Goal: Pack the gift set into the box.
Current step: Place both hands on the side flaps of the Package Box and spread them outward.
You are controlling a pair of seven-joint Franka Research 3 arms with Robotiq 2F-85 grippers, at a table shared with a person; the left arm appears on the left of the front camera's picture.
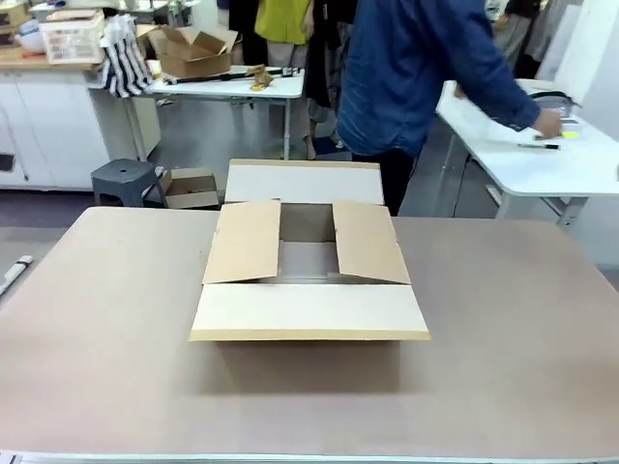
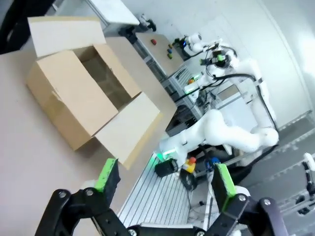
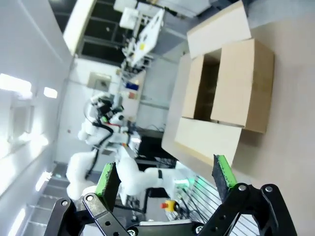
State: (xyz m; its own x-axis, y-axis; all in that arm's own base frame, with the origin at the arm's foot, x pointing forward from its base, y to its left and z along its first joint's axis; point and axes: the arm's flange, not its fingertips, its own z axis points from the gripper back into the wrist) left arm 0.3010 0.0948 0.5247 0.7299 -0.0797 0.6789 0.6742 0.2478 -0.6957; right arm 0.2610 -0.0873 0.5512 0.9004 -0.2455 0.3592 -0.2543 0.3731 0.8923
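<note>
**Box open at table centre, both grippers idle**

Front view: the box (image 1: 309,311) is seen at the centre of the table (image 1: 106,329). Its near and far flaps are splayed out; its side flaps lean in over the mouth. Beyond it, at 1 o'clock, a person (image 1: 416,68) is turned away, with a hand (image 1: 551,124) on a white side table (image 1: 580,174) at 2 o'clock. Small items (image 1: 544,145) lie there, too small to be identified as the gift set.

Left wrist view: the left gripper (image 2: 165,169) is spread wide, with nothing between its pads. The box (image 2: 74,105) is placed at 10 o'clock, well apart.

Right wrist view: the right gripper (image 3: 165,172) is likewise released and empty. The box (image 3: 241,88) is placed at 1 o'clock, well apart.

Handling: the box is judged light, stiff in the walls, floppy at the flaps and prone to sliding. A wall edge or flap root is best gripped, and loads are best lowered through the middle gap.

Views compared: the person and side table come from the front view. The box's outer walls and depth come from the wrist views.
</note>
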